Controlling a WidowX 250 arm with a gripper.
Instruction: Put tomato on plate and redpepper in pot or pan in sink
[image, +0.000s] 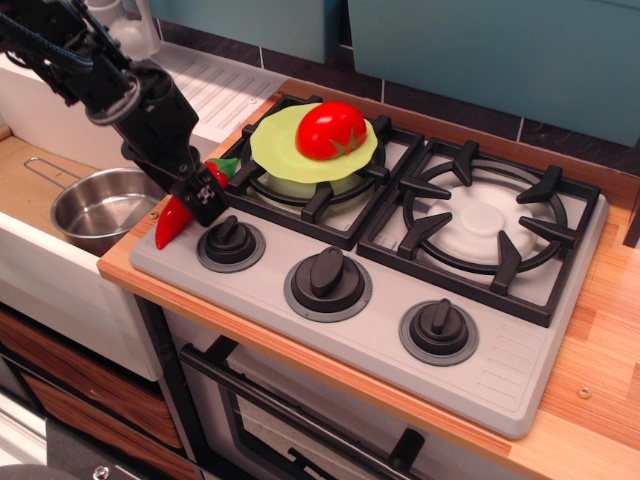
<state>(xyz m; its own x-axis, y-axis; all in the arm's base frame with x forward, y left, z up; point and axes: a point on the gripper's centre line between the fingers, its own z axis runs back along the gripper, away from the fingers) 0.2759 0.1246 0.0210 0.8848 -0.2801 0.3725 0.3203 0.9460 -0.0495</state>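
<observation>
My gripper (203, 192) is down at the near-left corner of the stove (400, 300), its black body tilted and reaching in from the upper left. The pepper (172, 222) lies right under and against it: the red pointed tip sticks out below and to the left of my fingers, and the green stem shows just past them on the right. My fingers cross the pepper's middle and hide it, so I cannot tell whether they are clamped on it or parted around it. The pepper slants along the stove's left edge, tip hanging toward the wooden counter (600, 330) lip.

Left of my gripper and lower, the pot (100, 205) sits in the sink (30, 260), open side up, its wire handle pointing away to the left. It stands near the pepper's tip but apart from it.

Right of my gripper and a little farther back, the plate (275, 140) rests on the rear-left burner grate. The tomato (331, 130) sits on the plate, toward its right side, calyx facing the front.

Just beside my fingers to the right is the first knob (230, 240) of three along the stove front. The second burner (485, 222), far to my right, is bare.
</observation>
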